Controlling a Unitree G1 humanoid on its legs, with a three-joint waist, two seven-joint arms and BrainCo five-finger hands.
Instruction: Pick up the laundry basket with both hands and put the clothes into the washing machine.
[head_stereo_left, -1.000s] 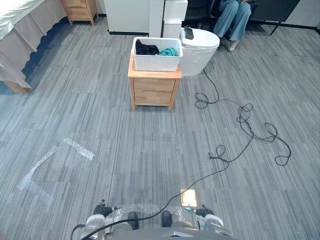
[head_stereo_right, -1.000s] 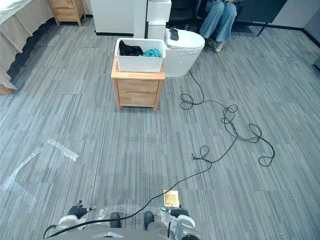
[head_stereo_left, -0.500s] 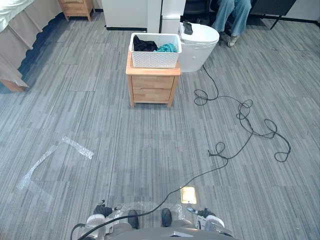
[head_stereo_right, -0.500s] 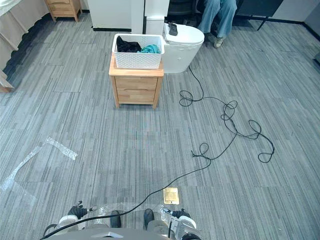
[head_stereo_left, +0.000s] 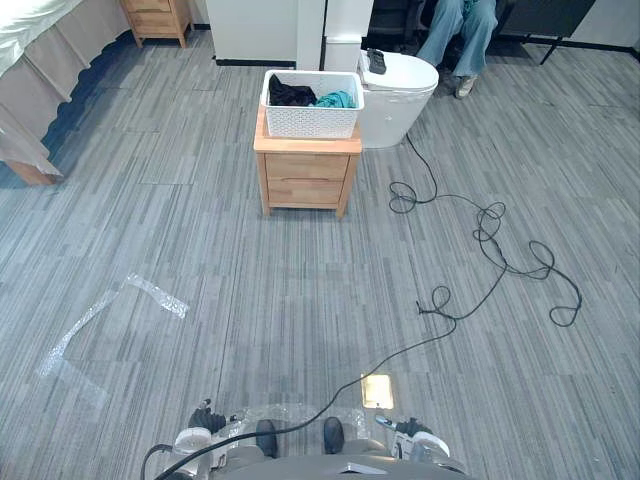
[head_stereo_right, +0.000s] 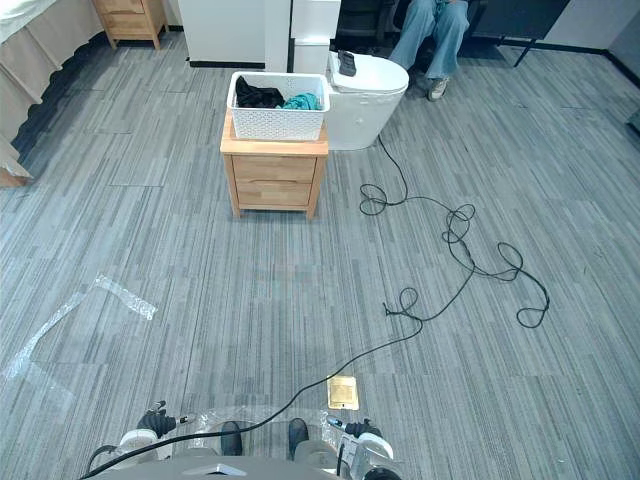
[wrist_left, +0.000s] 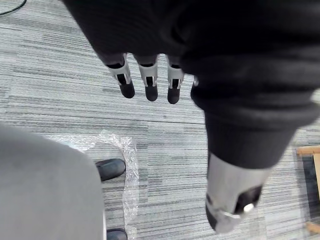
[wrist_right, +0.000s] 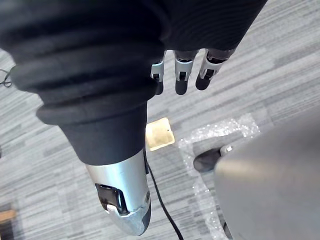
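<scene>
Left robot hand (wrist_left: 150, 84) dangles relaxed; laundry basket (head_stereo_left: 312, 119) tops cabinet (head_stereo_left: 305, 181).

Grey striped carpet (head_stereo_left: 250, 270) surrounds a wooden nightstand (head_stereo_left: 305, 180), with a bed (head_stereo_left: 35, 90) at left.

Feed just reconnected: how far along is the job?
Nothing done: the laundry basket, clothes inside, sits on the wooden cabinet across the floor. The left hand and right hand hang open, empty. Remaining: walk up, lift it, load the white machine beside it.
</scene>
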